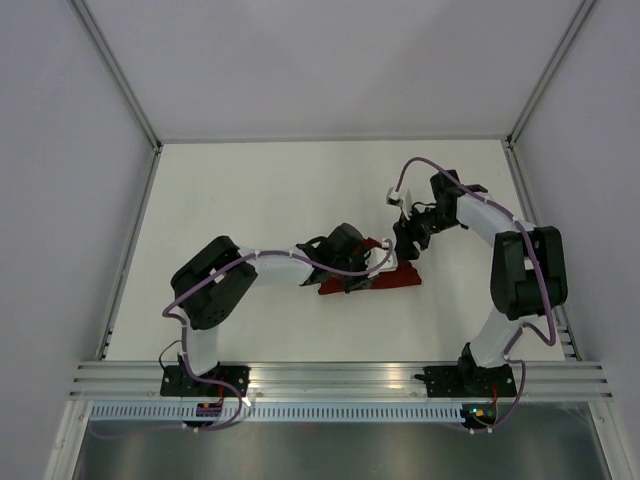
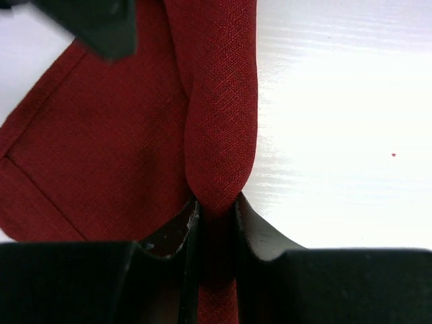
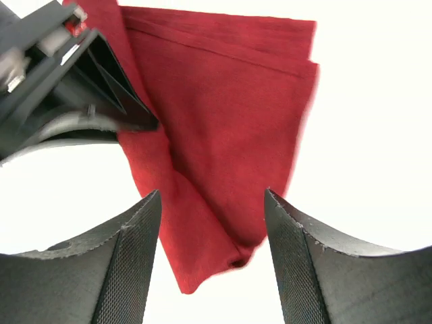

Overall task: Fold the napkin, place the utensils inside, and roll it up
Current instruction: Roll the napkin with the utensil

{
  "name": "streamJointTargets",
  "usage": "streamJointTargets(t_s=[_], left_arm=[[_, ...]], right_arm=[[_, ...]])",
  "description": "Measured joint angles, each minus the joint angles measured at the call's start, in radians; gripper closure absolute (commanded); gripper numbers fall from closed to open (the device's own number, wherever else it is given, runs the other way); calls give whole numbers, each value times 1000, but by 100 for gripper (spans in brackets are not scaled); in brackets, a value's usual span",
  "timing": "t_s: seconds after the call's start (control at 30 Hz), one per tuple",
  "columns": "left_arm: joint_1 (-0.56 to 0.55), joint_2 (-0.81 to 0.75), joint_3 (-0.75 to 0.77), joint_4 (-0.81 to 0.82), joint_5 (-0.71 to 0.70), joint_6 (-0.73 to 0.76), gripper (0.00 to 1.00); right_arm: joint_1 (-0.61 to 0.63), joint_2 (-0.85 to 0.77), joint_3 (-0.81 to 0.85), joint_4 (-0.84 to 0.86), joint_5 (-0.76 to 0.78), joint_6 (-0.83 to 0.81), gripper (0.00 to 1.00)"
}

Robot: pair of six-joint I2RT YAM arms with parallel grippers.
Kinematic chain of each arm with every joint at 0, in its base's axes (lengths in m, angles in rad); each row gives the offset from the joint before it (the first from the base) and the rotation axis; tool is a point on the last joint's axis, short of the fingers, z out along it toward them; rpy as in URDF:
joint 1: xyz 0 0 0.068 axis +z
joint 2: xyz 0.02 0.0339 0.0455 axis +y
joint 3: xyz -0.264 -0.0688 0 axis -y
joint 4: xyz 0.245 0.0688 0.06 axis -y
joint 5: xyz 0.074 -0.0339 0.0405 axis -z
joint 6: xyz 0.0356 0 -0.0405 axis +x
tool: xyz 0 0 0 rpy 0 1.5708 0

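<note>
White counter [image 1: 250, 190] is carrying the napkin [image 1: 400, 280]; left pincer [image 2: 216, 206] is clenching its bunched fold, right pincer [image 3: 212, 226] is hovering released over its corner. Likely rolling is in hand; the next move is calling for gripping that corner.

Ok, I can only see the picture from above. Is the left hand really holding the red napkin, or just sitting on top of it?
Observer: It's holding it. The left wrist view shows the left hand pinched shut on a bunched ridge of the napkin.
Operator: Is the other hand grabbing too?
Observer: No. The right wrist view shows the right hand open wide over the napkin's narrow end, not gripping it.
Operator: Is the napkin folded yet?
Observer: Yes. In the right wrist view, two layers of cloth show, with their edges stacked at the far end.
</note>
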Motion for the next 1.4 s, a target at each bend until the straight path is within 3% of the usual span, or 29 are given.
streamJointTargets(t_s=[0.33, 0.43, 0.57, 0.73, 1.17, 1.27, 1.4], left_arm=[[137, 155, 227, -242, 348, -109, 89], [159, 212, 302, -319, 424, -132, 87], [174, 285, 396, -415, 522, -159, 85], [188, 368, 498, -531, 620, -190, 83], [193, 414, 560, -665, 661, -212, 73], [193, 414, 563, -676, 656, -212, 69], [193, 414, 565, -693, 654, -216, 63]], right_arm=[[-33, -475, -452, 349, 61, 70, 27], [13, -571, -544, 452, 123, 74, 26], [163, -642, -659, 576, 236, 73, 26], [320, -655, -738, 666, 354, 66, 26], [399, -548, -742, 737, 430, 59, 28], [403, -536, -741, 737, 431, 58, 33], [404, -507, -737, 737, 434, 50, 52]])
